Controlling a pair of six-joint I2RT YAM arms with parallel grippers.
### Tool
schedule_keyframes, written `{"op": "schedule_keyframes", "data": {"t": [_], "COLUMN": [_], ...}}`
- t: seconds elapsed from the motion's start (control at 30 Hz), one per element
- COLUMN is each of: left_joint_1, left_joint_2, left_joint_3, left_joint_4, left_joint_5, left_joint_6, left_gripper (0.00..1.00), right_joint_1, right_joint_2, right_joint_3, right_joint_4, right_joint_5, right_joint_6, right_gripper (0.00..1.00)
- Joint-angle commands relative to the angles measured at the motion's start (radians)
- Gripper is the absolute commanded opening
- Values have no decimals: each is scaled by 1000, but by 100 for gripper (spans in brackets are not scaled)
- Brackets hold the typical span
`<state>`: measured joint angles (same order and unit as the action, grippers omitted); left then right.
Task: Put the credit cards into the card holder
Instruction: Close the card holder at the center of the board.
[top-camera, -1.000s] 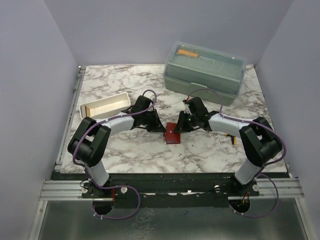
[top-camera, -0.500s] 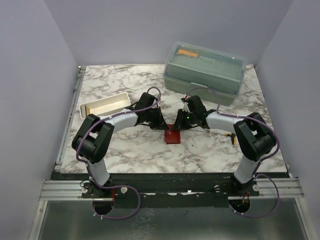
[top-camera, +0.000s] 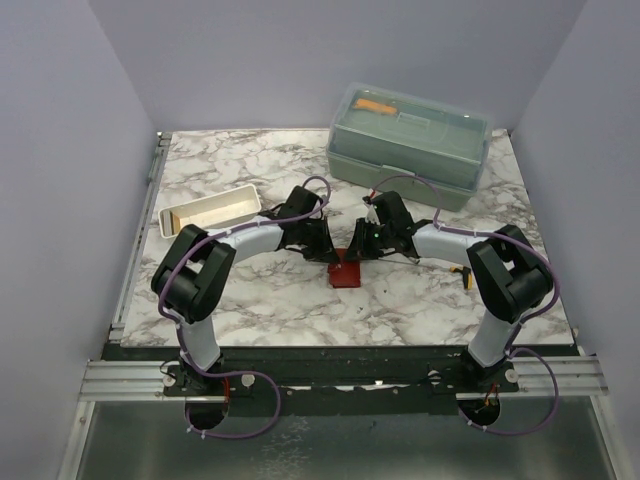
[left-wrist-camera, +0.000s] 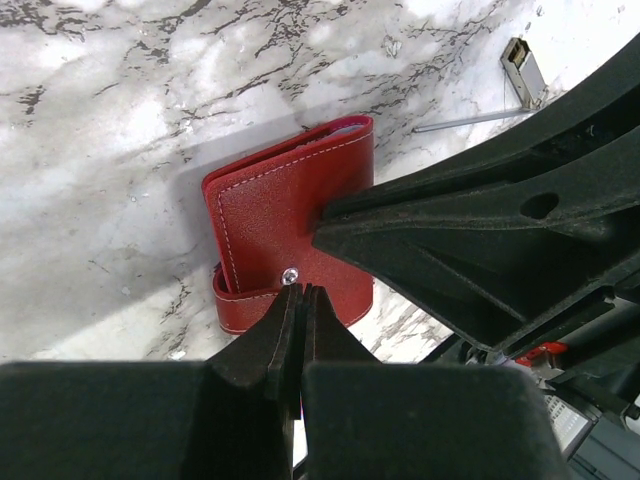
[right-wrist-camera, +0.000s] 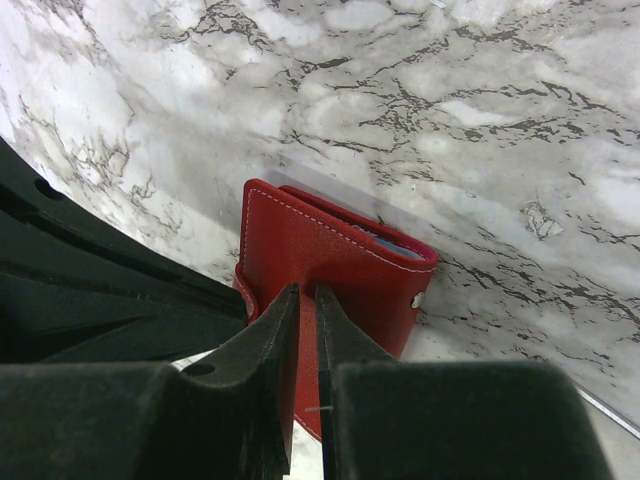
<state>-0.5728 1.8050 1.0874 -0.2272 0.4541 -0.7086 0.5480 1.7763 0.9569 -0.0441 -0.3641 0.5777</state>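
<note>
Left fingers (left-wrist-camera: 265, 340) and right fingers (right-wrist-camera: 268, 345) pressed nearly together (tips on closed card holder (left-wrist-camera: 285, 215)).

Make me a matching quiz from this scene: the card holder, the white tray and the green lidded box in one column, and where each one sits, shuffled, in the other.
Things:
1. card holder
2. white tray
3. pale-green lidded box

Places on the table:
A. back right
B. left side
C. middle, folded shut

Pairs: 1-C, 2-B, 3-A.
</note>
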Motion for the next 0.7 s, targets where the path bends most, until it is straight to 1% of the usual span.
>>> {"op": "schedule_keyframes", "data": {"t": [0.0, 0.43, 0.67], "left_joint_1": [-13, -24, -37], "left_joint_2": [21, 17, 32], "left_joint_3": [26, 44, 42], "left_joint_4": [-25, -21, -20], "left_joint_5": [-46, -130, -121], "left_joint_6": [21, -6, -8], "left_gripper": [0, 0, 0], "right_joint_1": [7, 7, 7], "right_joint_2": [40, 50, 51], "right_joint_3": [-30, -37, -41], "right_joint_4": [-19, -7, -8], "right_joint_5": [-12, -23, -25], "right_joint_6": [5, 11, 11], "right_gripper": [15, 15, 15]}}
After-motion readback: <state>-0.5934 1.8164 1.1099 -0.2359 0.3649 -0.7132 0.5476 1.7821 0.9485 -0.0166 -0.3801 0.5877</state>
